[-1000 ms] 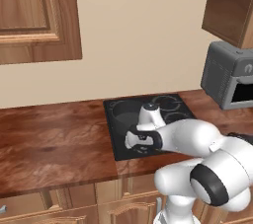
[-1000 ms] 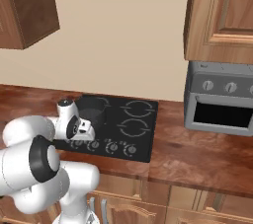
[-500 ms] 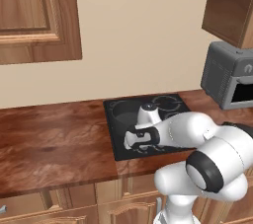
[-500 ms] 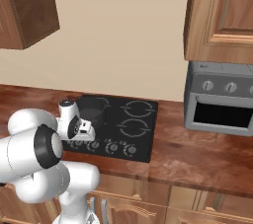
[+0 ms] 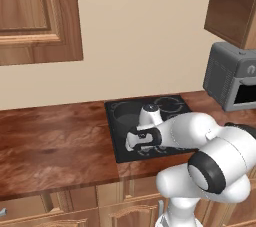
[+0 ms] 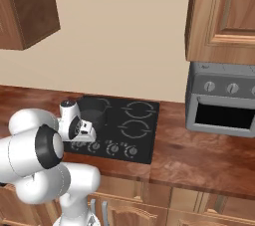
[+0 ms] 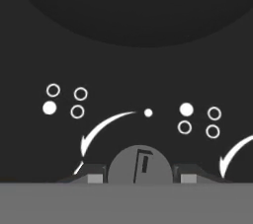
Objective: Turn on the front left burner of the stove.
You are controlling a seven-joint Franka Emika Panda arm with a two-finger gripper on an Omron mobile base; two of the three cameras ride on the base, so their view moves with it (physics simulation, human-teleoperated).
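The stove (image 5: 167,105) is a flat black glass cooktop (image 6: 144,120) set in the wooden counter, with a row of small round knobs (image 6: 114,148) along its front edge. My gripper (image 5: 134,143) hangs low over the front left corner of the panel (image 6: 83,133). In the hand view the two fingertips (image 7: 95,173) stand tight against both sides of one round knob (image 7: 140,164), which has a pointer line near upright. My gripper (image 7: 140,174) is shut on that knob. White burner dots and curved arrows are printed on the glass (image 7: 126,70).
A dark pot (image 6: 94,113) sits on the front left burner, just behind the hand. A grey microwave (image 5: 235,76) stands on the counter to the right (image 6: 221,100). Wooden wall cabinets (image 5: 35,16) hang above. Bare counter (image 5: 55,146) stretches to the left.
The hand has stayed at the stove's front left edge while the arm's elbow and forearm have swung and risen a little in both base views. The stove and pot are unchanged.
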